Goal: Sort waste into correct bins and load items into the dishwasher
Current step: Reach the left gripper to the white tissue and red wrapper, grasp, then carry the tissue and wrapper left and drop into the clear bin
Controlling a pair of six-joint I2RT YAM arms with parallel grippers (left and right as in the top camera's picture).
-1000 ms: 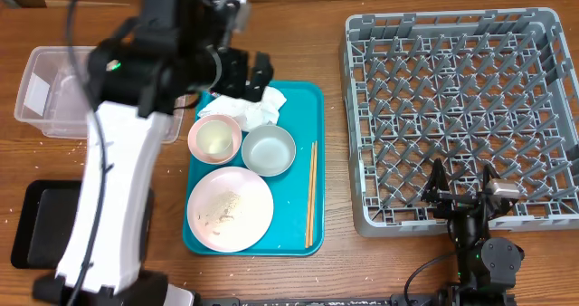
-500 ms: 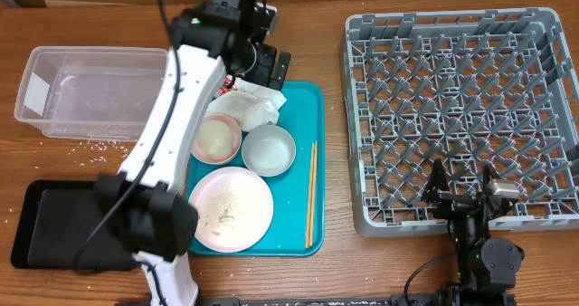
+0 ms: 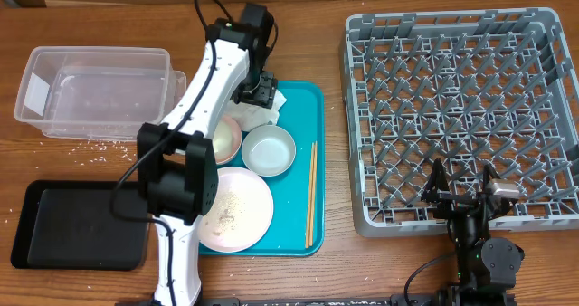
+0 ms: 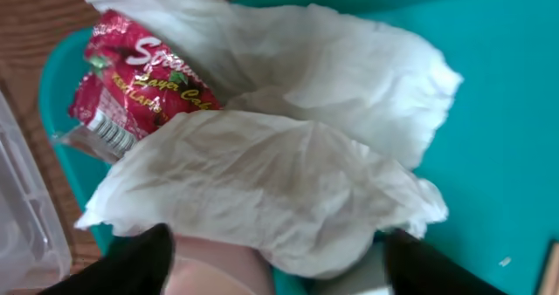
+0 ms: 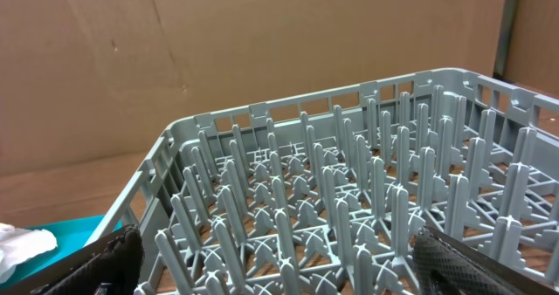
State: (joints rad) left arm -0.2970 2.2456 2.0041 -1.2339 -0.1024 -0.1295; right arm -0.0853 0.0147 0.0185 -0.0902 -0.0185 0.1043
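Note:
Crumpled white napkins [image 4: 262,164] and a red-printed wrapper [image 4: 140,68] lie at the far end of the teal tray [image 3: 303,102]. My left gripper [image 3: 261,92] hangs open just above them, one finger on each side of the pile in the left wrist view [image 4: 279,277]. The pale pink bowl [image 3: 226,139], grey-green bowl [image 3: 269,150], plate [image 3: 242,217] with rice grains [image 3: 224,208] and chopsticks [image 3: 312,193] sit on the tray. The clear tub [image 3: 95,90] and black tray [image 3: 77,224] are at the left. My right gripper [image 3: 461,197] is open and empty at the front edge of the grey dish rack [image 3: 461,116]. No white cup shows.
Loose rice grains [image 3: 99,145] are scattered on the wood in front of the clear tub. My left arm lies across the pink bowl and part of the plate. The right wrist view shows the rack's pegs [image 5: 349,199] and a brown cardboard wall behind.
My left arm has come down over the napkins. The right arm has not moved.

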